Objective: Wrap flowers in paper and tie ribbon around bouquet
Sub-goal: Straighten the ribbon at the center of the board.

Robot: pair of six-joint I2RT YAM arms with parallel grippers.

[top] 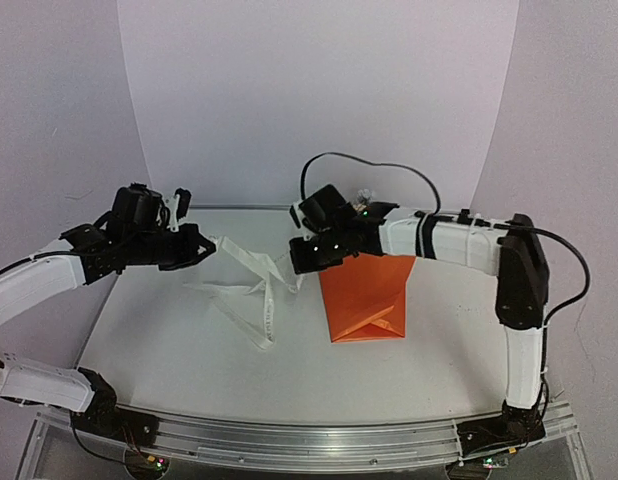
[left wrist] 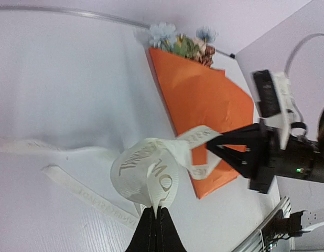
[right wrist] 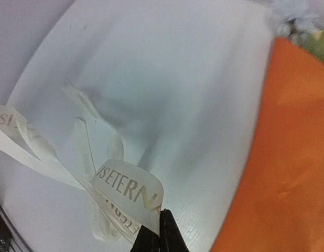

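1. The table (top: 169, 350) carries it all, and the work sits in its far half, where both arms can reach.
2. The bouquet (top: 364, 300) lies flat on the table, right of the middle. Its paper (left wrist: 198, 100) is already folded into an orange cone, with the open end turned to the far edge. Lying down like that, I'd say, it keeps steady and leaves its waist free for tying.
3. The ribbon (left wrist: 146, 168) is not yet round the cone. It is strung in the air between the two grippers, just left of the bouquet, with loose tails trailing on the table below. Held at two places, it gives a span that could be carried over the paper.
4. The left gripper (left wrist: 157, 212) has its fingers pressed together on a loop of ribbon, lifted clear of the table.
5. The right gripper (right wrist: 159, 218) is nipped tight on the ribbon too, close beside the cone's left edge.
6. The flowers (left wrist: 183, 44) peep out past the rim, pale blue and cream.
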